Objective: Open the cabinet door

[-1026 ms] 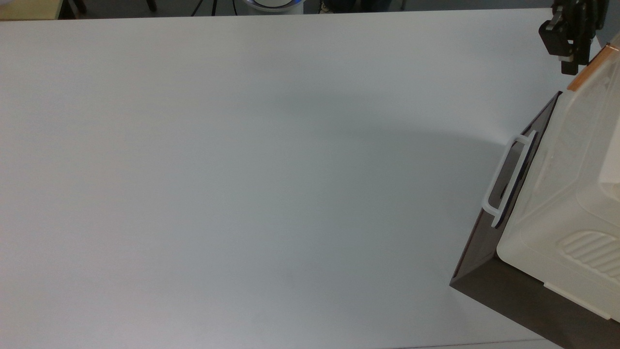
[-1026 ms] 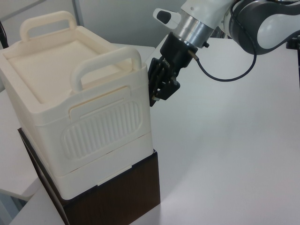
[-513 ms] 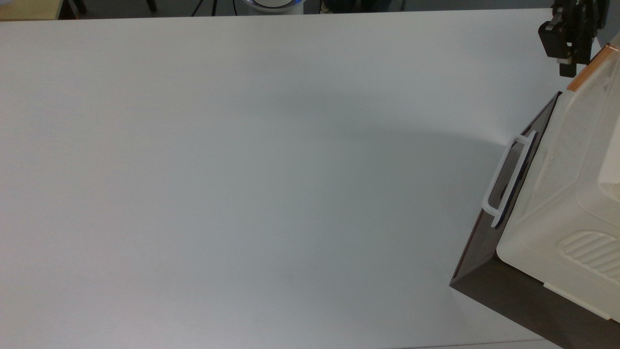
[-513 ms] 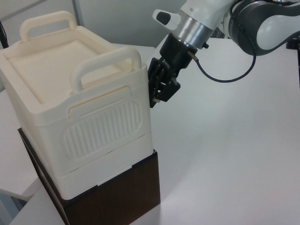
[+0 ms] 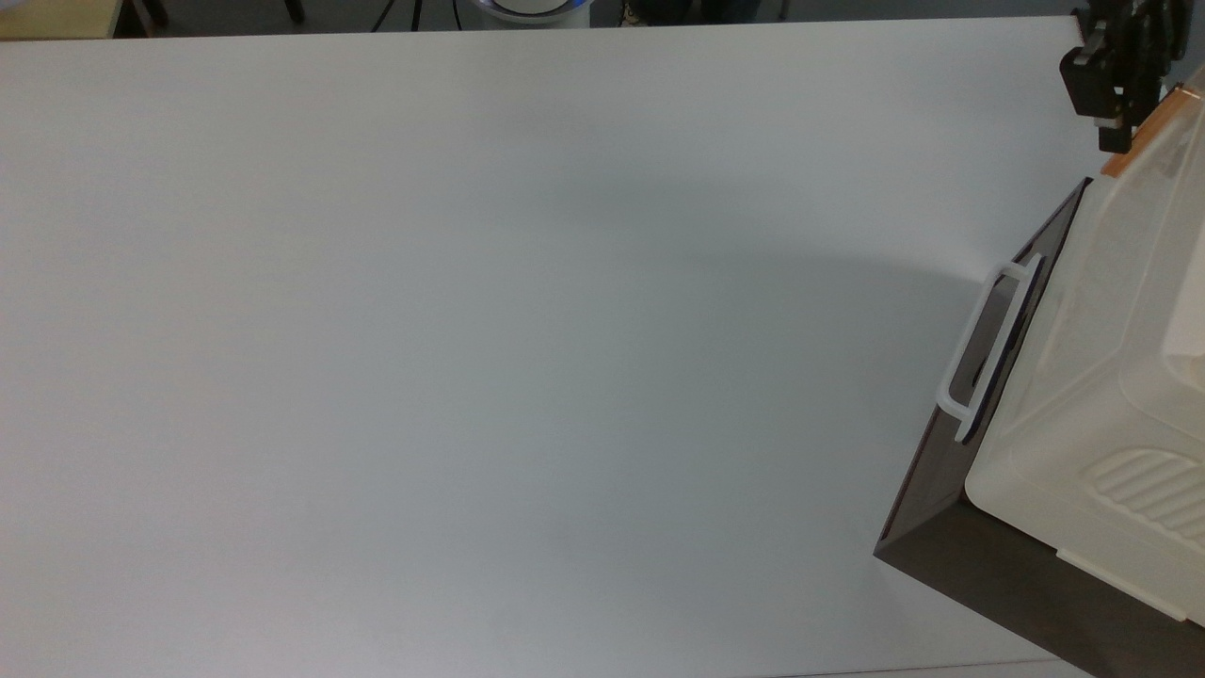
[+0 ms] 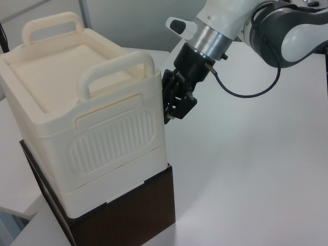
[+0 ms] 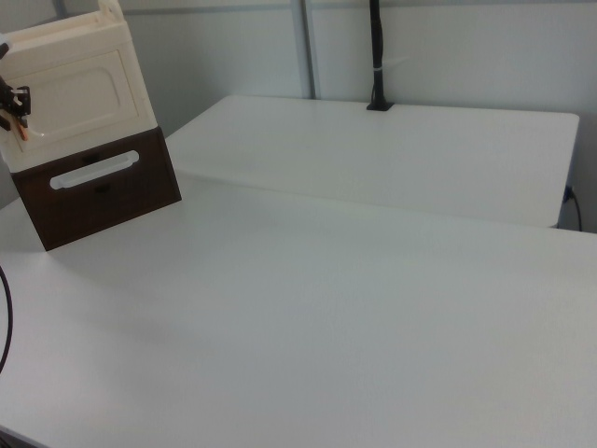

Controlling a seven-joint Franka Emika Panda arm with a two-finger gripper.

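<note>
The black two-finger gripper (image 6: 177, 105) sits hard against the corner of the cream plastic ribbed box (image 6: 102, 138), at about seven o'clock of the arm's wrist in the left view. Whether its fingers have closed on anything I cannot tell.

In the top view the gripper (image 5: 1116, 80) lies at eleven o'clock of the orange-brown bar handle (image 5: 1144, 132), touching or just beside it. That placement suits the task, I judge, since the bar is the obvious place to pull.

The cream recessed cabinet door (image 7: 79, 93) appears shut, flush with the box front in the right view. Below it, at six o'clock, the dark brown drawer panel with its white loop handle (image 7: 93, 170) is left alone. Everything stands on the white table (image 5: 471, 330).
</note>
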